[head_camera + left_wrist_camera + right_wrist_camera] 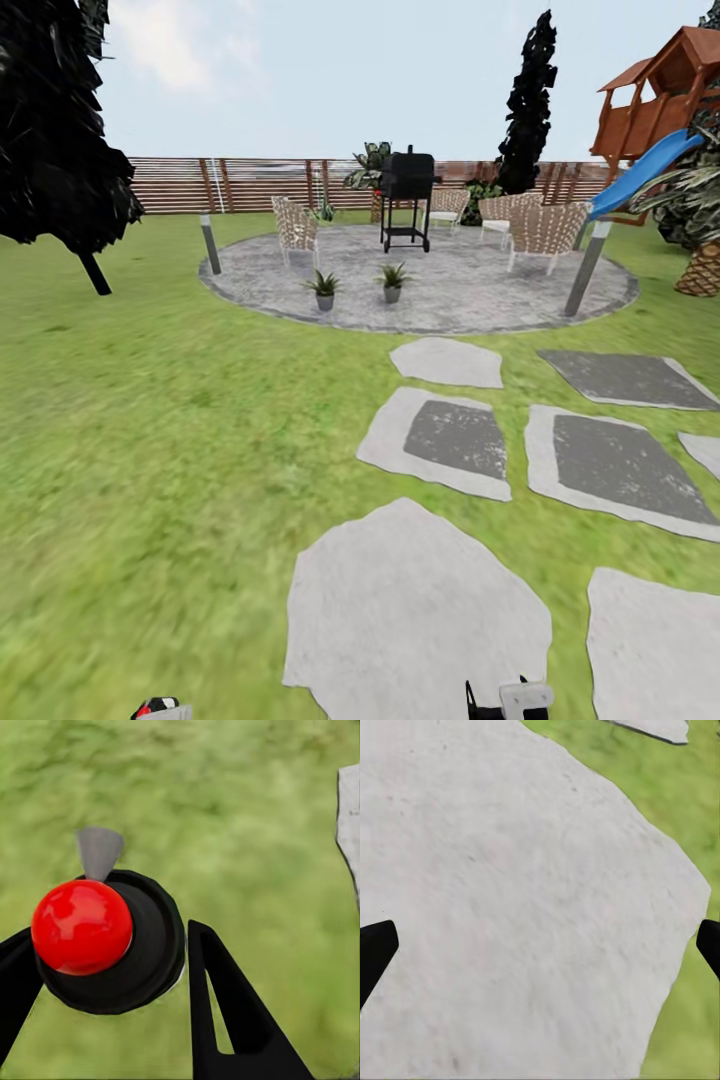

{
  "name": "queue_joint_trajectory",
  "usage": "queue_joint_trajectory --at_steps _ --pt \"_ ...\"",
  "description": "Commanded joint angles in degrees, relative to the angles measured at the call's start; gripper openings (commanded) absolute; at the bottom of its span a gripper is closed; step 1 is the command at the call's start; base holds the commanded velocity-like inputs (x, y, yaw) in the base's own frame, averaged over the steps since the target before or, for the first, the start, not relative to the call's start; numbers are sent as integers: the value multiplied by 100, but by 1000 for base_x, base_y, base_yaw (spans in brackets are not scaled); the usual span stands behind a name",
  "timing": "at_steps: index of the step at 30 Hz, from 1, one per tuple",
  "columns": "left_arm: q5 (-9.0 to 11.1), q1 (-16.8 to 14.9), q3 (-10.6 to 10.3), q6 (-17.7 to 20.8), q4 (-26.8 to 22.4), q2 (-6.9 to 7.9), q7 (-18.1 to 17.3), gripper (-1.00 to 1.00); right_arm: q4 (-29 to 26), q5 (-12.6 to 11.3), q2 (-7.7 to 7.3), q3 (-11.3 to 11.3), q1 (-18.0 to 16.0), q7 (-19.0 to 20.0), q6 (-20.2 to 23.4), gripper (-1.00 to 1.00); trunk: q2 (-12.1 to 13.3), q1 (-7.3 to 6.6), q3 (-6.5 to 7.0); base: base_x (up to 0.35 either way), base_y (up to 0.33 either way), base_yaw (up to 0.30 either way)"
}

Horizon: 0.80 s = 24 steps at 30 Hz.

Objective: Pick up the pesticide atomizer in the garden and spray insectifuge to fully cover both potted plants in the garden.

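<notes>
Far off on the patio stood two plants, still too distant to spray. Left gripper was closed around the bottle, carrying it along. Right gripper hung wide open and empty over a near stone.

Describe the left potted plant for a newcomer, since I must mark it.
Find the round grey patio before the wooden fence. At its near edge stand two small grey-potted plants; yours is the left plant, nearer the wicker chair, not the right plant before the black grill.
</notes>
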Motion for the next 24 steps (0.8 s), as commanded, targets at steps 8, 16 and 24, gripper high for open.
queue_joint_trajectory --at_steps 8,16,24 --pt "-17 -4 2 -18 5 0 20 -100 5 61 1 2 -3 -58 -1 100 -2 2 -5 325 99 0" --pt "-17 -4 2 -18 5 0 20 -100 5 61 1 3 -3 -58 0 100 -2 2 -5 328 86 0" --pt "-17 -4 2 -18 5 0 20 -100 3 61 1 2 -3 -60 -4 100 -2 2 -5 334 11 0"
